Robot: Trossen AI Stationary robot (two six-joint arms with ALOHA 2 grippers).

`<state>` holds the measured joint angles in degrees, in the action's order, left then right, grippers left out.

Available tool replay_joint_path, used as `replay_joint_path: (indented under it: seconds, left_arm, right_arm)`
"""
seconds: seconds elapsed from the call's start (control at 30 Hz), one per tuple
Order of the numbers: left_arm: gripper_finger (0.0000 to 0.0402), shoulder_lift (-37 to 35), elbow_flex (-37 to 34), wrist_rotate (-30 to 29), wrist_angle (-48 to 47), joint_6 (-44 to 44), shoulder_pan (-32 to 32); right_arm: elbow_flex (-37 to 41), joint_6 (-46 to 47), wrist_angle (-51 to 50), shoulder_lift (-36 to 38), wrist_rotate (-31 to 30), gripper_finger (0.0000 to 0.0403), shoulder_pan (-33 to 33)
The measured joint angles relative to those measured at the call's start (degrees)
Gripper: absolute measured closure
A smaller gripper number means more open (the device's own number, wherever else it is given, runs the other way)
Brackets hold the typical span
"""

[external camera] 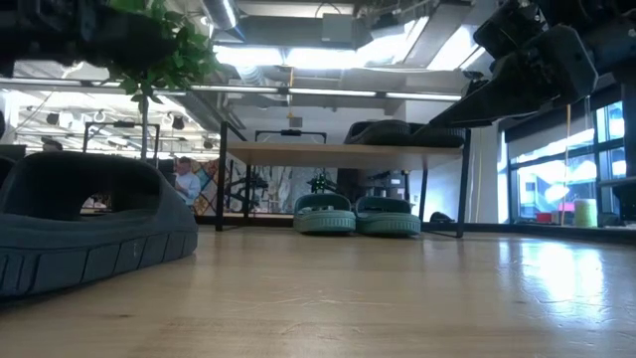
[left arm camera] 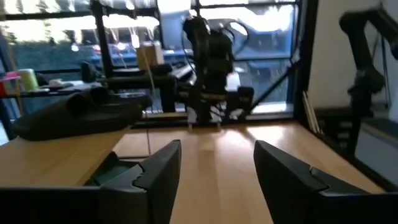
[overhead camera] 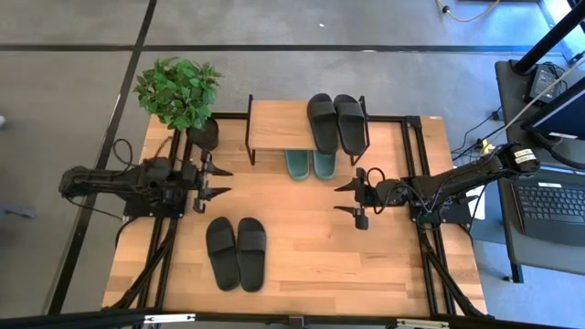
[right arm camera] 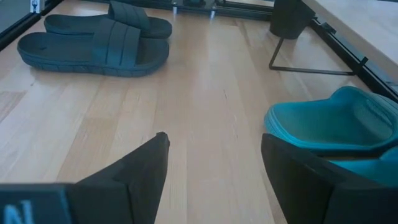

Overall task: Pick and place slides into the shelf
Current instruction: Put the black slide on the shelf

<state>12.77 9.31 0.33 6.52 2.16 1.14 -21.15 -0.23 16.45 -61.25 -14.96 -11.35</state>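
- So far the small shelf with a light wooden top board and thin black metal frame (overhead camera: 274, 123) has four of the six on or under it: a black rubber pair with wide straps (overhead camera: 335, 122) sits on the top board, and a muted green pair (overhead camera: 310, 164) is tucked under it on the tabletop, heels poking out the front.
- That leaves one black rubber pair (overhead camera: 236, 252) side by side on the big wooden tabletop (overhead camera: 320, 247), near the front edge and well apart from the shelf. I'd say that's the step in hand: going for those last two.
- Left gripper (overhead camera: 218, 181) hovers above the table between the potted green plant (overhead camera: 179, 91) and the loose pair, fingers part open with nothing between them.
- Right gripper (overhead camera: 352, 198) hangs just in front of the shelf near the green slides, also part open and empty.
- Next move, my guess: the left one is closer, so it needs to swing toward the front of the table, drop down and pinch one strap or the sole edge.
- Hard to make out: from above, most of the green pair is hidden under the top board, and the low view cuts off the nearest black slide at the frame edge. There's a person way back in the room, too small to say much.
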Motion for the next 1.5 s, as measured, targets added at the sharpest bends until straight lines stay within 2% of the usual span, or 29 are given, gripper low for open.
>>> replay_joint_path:
  seconds: [0.17, 0.33, 0.53, 0.73, 0.9, 1.07, 1.2, 1.5]
  left_arm:
    - [0.0206, 12.7, 8.68, -0.59, -3.1, 6.03, -5.42]
    - [0.0206, 27.17, 18.69, -13.2, -15.05, 6.84, -14.1]
    - [0.0205, 43.61, 31.64, -25.54, -26.53, -0.01, -26.98]
    - [0.0205, 58.71, 43.84, -33.62, -39.5, -10.47, -37.5]
    - [0.0205, 69.92, 54.23, -34.28, -47.18, -18.13, -41.99]
    - [0.0205, 78.5, 61.56, -33.46, -55.34, -25.42, -42.98]
    - [0.0205, 83.54, 64.37, -32.23, -61.14, -29.79, -42.32]
    - [0.0205, 89.35, 66.64, -25.94, -61.32, -30.11, -39.58]
  right_arm:
    - [0.0, 0.11, 0.0, -0.02, 0.0, 0.0146, 0.0]
    - [0.0, 0.15, 0.0, -0.02, -0.01, 0.0146, 0.0]
    - [0.0, 0.25, -0.16, -0.02, 0.0, 0.0146, 0.0]
    - [-0.02, 1.54, -1.22, -0.04, -0.02, 0.0146, 0.0]
    - [-0.02, 3.05, -1.33, -0.03, -0.02, 0.0146, 0.0]
    - [-0.02, 4.5, -1.68, -0.02, 0.0, 0.0146, 0.0]
    - [-0.02, 4.52, -1.75, -0.02, -0.01, 0.0146, 0.0]
    - [-0.02, 4.72, -2.3, -0.02, 0.0, 0.0146, -0.01]
